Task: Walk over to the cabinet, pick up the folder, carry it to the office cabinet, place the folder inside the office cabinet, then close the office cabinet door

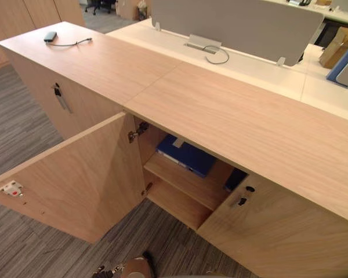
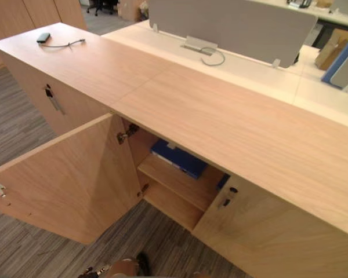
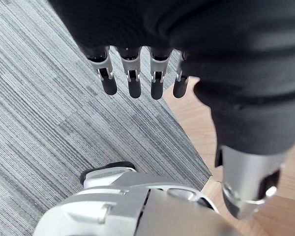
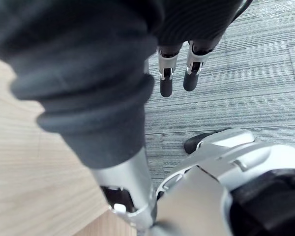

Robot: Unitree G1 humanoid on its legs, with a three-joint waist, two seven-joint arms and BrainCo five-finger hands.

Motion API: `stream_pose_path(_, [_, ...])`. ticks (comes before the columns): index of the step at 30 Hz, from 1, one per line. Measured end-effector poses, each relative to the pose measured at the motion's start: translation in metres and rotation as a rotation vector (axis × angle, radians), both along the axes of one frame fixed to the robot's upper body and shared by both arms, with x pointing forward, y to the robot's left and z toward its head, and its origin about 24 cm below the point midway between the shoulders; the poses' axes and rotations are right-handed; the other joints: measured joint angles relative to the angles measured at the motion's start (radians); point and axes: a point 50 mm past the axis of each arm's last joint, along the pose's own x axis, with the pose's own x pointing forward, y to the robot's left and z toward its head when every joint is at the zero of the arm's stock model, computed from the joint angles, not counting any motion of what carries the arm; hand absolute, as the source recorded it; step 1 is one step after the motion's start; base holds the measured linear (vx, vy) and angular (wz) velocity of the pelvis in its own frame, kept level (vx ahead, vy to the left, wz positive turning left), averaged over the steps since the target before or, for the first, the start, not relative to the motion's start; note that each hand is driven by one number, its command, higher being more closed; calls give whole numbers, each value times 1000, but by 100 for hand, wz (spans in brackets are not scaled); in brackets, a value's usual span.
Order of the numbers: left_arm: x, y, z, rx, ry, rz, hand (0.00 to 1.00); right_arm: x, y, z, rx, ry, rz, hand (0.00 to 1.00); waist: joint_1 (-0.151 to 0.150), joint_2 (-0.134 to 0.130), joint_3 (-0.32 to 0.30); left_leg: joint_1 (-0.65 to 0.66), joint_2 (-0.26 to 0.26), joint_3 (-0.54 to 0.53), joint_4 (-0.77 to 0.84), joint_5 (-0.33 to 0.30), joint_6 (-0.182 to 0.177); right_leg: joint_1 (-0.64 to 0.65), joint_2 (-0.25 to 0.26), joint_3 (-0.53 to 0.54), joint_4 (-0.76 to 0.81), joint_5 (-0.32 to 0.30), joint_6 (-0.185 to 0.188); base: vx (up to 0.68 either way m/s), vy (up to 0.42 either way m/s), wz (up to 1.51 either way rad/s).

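A blue folder [image 1: 188, 156] lies flat on the upper shelf inside the wooden office cabinet [image 1: 220, 110], partly hidden under the cabinet's top. The cabinet's left door [image 1: 75, 179] stands swung wide open toward me. My left hand [image 3: 133, 81] hangs above the grey carpet beside the wood panel, fingers straight and holding nothing. My right hand [image 4: 166, 78] hangs the same way over the carpet, fingers straight and empty. Both hands are apart from the door and the folder.
A second blue item [image 1: 235, 178] shows at the edge of the closed right door [image 1: 278, 231], which has a key in its lock [image 1: 246, 194]. A black device with a cable [image 1: 50, 36] lies on the far left top. A desk with a grey divider [image 1: 238, 26] stands behind.
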Motion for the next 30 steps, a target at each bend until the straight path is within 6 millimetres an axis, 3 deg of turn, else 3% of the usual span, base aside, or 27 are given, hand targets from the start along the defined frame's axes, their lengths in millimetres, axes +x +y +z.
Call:
stream_pose_path(2, [1, 1, 0, 1, 1, -5, 0, -3, 1, -1, 10, 3, -44, 0, -13, -6, -13, 56, -71, -17, -185, 96, 17, -3, -25, -1, -23, 11, 2, 18, 71, 39])
stream_pose_path(5, [4, 0, 1, 0, -5, -10, 0, -2, 2, -1, 13, -1, -56, 0, -14, -6, -16, 129, -105, -38, -370, 194, 8, -5, -25, -9, -32, 17, -1, 40, 57, 23])
stream_pose_path(10, [7, 3, 2, 7, -11, -23, 0, 3, 7, -1, 22, -10, -35, 0, -12, -18, -15, 132, -108, -67, -374, 203, 15, 13, -21, -32, -39, 19, 6, 27, -26, 14])
stream_pose_path(25, [4, 2, 0, -4, 2, -16, 0, 11, 4, 0, 9, -13, 57, 0, -17, -15, 3, 118, -97, -113, -352, 222, -6, 50, -9, -110, -36, 17, 7, -13, -26, 13])
stream_pose_path(27, [7, 5, 2, 4, -20, 4, 0, 12, 3, 0, 10, -24, 14, 0, -25, -23, 28, 45, -62, 22, -258, 127, -16, 40, -34, -183, -15, 18, 7, -40, 19, 88])
stream_pose_path(28, [7, 7, 3, 6, -28, 17, 0, 6, 1, 0, 11, -13, -37, 0, -34, -29, 43, 17, -15, 152, -152, 69, -24, 50, -60, -232, 0, 18, 7, 10, 37, 100])
stream_pose_path(30, [-1, 4, 1, -8, -21, 49, 0, 0, -7, 1, -5, -6, -103, 0, -39, -21, 62, 14, 86, 245, 25, 33, 9, 72, -103, -287, 47, 17, 8, 73, 80, 73])
